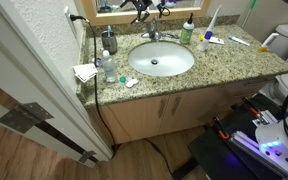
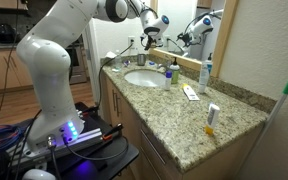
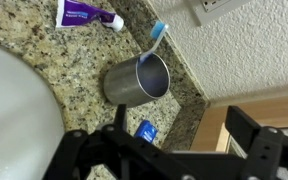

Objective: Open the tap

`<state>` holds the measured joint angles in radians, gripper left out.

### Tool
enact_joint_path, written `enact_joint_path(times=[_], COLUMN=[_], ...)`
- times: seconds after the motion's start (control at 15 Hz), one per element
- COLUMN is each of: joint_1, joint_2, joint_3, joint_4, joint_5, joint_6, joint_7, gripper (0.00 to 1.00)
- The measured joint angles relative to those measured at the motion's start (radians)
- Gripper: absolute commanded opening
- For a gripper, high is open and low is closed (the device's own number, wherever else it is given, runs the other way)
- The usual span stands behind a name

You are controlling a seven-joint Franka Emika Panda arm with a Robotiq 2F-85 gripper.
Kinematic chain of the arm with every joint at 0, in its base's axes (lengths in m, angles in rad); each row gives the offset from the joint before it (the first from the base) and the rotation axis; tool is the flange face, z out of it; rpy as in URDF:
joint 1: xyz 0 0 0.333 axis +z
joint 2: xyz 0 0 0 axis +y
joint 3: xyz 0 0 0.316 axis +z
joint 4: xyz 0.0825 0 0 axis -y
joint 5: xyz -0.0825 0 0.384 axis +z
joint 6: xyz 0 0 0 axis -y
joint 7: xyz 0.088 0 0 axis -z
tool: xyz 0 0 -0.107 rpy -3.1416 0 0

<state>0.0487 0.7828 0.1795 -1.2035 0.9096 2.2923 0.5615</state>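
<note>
The tap (image 1: 152, 33) is a small chrome faucet at the back rim of the white basin (image 1: 180, 68), in front of the mirror. In both exterior views my gripper (image 1: 144, 9) hangs in the air above the tap (image 2: 170, 68) and the back of the basin, clear of it. The gripper (image 2: 151, 37) stands open with nothing in it. In the wrist view the tap is out of view; the open gripper (image 3: 184, 122) looks down on a metal cup (image 3: 136, 80) holding a blue toothbrush.
A green bottle (image 1: 187, 33) stands beside the tap and a clear bottle at the counter's other end. Toothpaste (image 3: 89, 15) and a small blue object (image 3: 146, 130) lie near the cup. The mirror and wall sit close behind the gripper.
</note>
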Motion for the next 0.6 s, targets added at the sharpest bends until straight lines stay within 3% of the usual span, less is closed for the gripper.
enact_joint_path(times=[0.13,0.6], joint_1=[-0.003,0.024], joint_2=[0.006,0.156], joint_3=[0.008,0.084], joint_4=[0.000,0.025], joint_5=[0.044,0.369], joint_6=[-0.030,-0.036], joint_7=[-0.001,-0.017], gripper=[1.00,1.00])
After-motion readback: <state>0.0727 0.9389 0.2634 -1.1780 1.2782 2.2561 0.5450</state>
